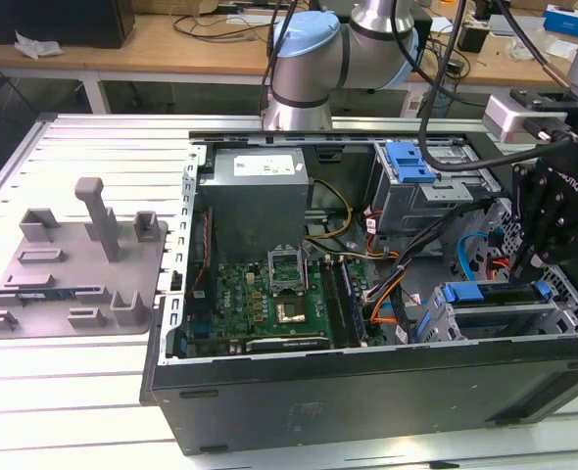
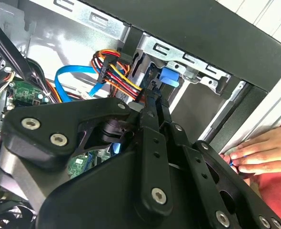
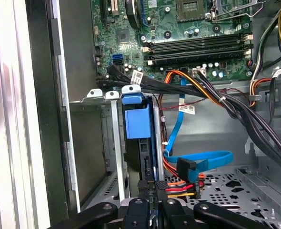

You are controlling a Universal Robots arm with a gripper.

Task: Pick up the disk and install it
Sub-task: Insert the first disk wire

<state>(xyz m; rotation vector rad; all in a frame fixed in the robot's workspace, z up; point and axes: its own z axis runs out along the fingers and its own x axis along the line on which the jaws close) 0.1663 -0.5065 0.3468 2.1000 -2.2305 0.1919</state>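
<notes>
The gripper (image 1: 549,220) hangs at the right edge of the exterior view, inside the open computer case (image 1: 367,397). In the first wrist view its fingers (image 3: 150,202) look closed thin on the edge of the disk (image 3: 139,143), which stands on edge in the drive cage (image 3: 109,138) at lower centre. The disk looks stiff, fairly heavy and shock-sensitive; its blue carrier is the safer hold. Cables (image 3: 197,164) crowd just beside it, and a person's hand (image 2: 259,155) is at the white table, lower right of the second wrist view.

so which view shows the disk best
The first wrist view: the disk stands edge-on in its bay, blue carrier end facing the camera. The second wrist view catches just its blue end; the exterior view shows blue ends.
</notes>
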